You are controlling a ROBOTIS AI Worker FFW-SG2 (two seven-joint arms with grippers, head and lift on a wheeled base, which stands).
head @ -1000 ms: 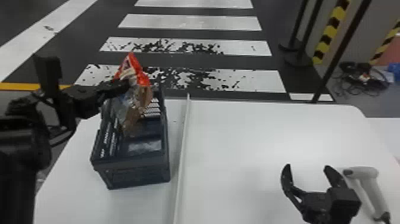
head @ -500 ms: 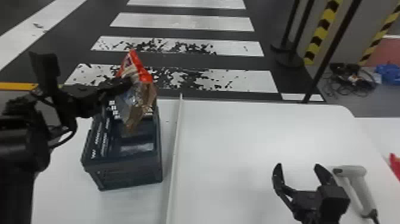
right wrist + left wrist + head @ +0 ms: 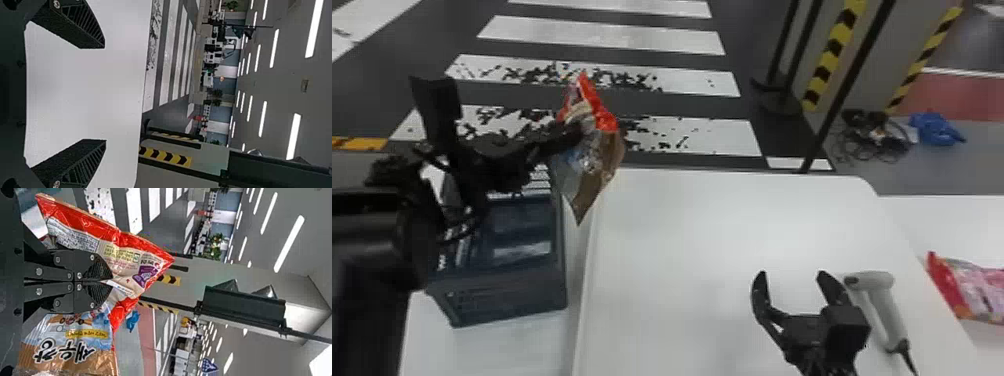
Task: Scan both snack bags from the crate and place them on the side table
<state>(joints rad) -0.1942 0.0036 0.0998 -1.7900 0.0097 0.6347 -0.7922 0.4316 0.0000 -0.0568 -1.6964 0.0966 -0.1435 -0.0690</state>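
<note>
The left arm partly hides the crate [image 3: 507,300]; a pale patch on its floor is too blurred to name. Near its far right corner, the left gripper [image 3: 567,136] pinches a snack bag [image 3: 592,155]. Another bag [image 3: 977,287], cut off by the head view's edge, lies on the side table [image 3: 952,225]. The right gripper [image 3: 793,275] is spread beside the scanner [image 3: 884,307].

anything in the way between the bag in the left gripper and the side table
Yes, nearer the robot: the open right gripper and the scanner lie between the bag and the side table.
</note>
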